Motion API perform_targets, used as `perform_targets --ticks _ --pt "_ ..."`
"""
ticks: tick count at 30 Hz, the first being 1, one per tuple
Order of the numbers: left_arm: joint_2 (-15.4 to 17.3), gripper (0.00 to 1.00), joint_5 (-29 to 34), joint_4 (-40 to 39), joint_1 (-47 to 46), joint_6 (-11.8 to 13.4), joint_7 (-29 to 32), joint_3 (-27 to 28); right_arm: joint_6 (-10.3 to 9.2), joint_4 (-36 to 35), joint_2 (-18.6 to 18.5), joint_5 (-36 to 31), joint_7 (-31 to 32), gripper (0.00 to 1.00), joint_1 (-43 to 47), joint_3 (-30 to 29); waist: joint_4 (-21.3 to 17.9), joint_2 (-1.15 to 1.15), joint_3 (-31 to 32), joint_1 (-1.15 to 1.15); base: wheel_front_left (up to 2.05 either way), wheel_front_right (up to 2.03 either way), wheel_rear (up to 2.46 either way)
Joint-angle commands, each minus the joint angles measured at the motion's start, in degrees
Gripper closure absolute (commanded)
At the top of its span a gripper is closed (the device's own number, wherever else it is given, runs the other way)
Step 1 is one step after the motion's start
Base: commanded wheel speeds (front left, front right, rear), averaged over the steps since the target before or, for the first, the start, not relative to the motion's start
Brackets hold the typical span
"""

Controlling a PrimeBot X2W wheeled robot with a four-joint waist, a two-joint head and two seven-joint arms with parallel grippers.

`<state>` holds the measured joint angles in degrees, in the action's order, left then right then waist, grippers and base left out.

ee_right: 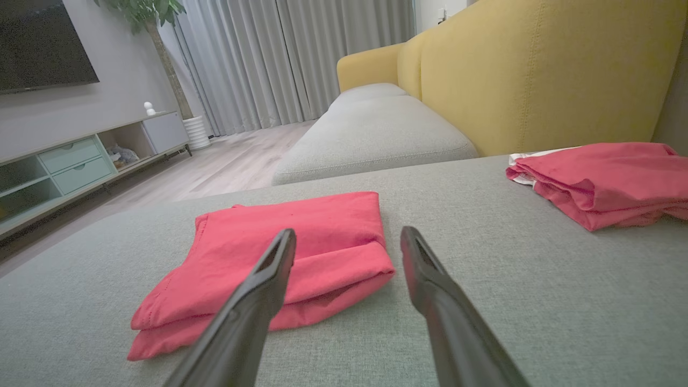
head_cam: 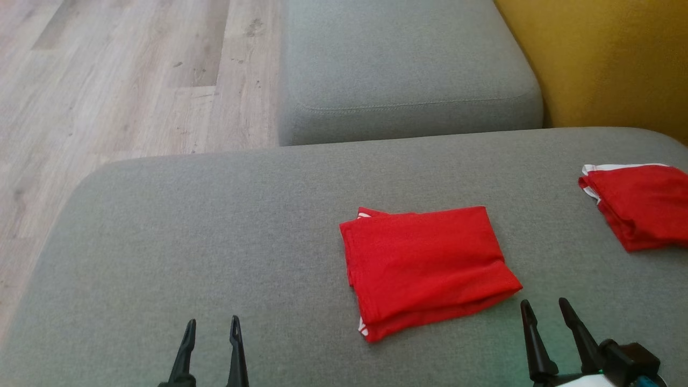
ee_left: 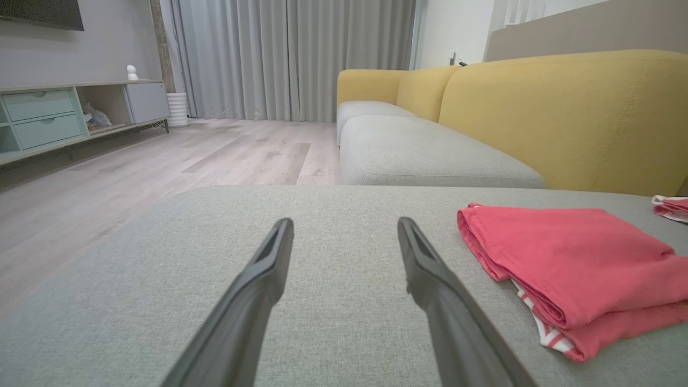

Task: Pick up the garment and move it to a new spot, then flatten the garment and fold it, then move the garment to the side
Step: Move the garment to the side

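Floor (head_cam: 107,80): pale wood boards are seen beyond the left edge of the grey cushion (head_cam: 188,226).
Left end effector (head_cam: 213,321): held at the cushion's near edge, left of centre; its fingers are spread wide and nothing is pinched.
Garment (head_cam: 430,263): red, folded into a rectangle, laid flat right of the cushion's centre, nearer the near edge; white trim is seen at its near left corner.
Right end effector (head_cam: 544,302): held at the near edge, just beside the garment's near right corner; fingers spread, nothing gripped.
Second garment (head_cam: 642,204): red, folded, white-trimmed, laid at the right edge, well apart from the first.
Backrest (head_cam: 607,59): yellow, seen beyond the far right corner.
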<state>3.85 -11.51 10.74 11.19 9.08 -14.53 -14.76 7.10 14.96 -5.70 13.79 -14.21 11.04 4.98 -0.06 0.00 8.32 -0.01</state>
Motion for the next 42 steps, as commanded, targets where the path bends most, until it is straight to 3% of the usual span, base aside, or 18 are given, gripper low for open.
perform_targets --ticks 1,29,36,42 --pt "-0.56 0.0 0.51 -1.86 -1.87 0.22 -0.47 2.17 0.39 -1.61 -0.45 -0.63 -0.78 0.0 -2.56 1.13 0.27 0.0 -0.14 0.01 0.0 0.0 0.0" --pt "-0.91 0.0 2.6 -2.27 -0.28 -1.84 -0.47 4.44 0.39 3.91 -1.85 -0.38 -0.78 0.0 -4.34 4.92 0.48 0.0 -1.23 0.01 0.0 0.0 0.0" --pt "-0.94 0.0 3.2 -2.51 -1.47 -2.26 -0.47 4.16 0.39 10.77 -3.95 2.65 -0.5 0.0 -13.67 6.13 0.28 0.0 -5.11 0.01 0.0 0.0 0.0" --pt "-0.95 0.0 3.42 -2.31 -2.86 -2.58 -0.47 3.4 0.39 19.51 -6.65 3.01 4.12 0.0 -25.93 6.15 0.42 0.0 -8.26 0.01 0.0 0.0 0.0"
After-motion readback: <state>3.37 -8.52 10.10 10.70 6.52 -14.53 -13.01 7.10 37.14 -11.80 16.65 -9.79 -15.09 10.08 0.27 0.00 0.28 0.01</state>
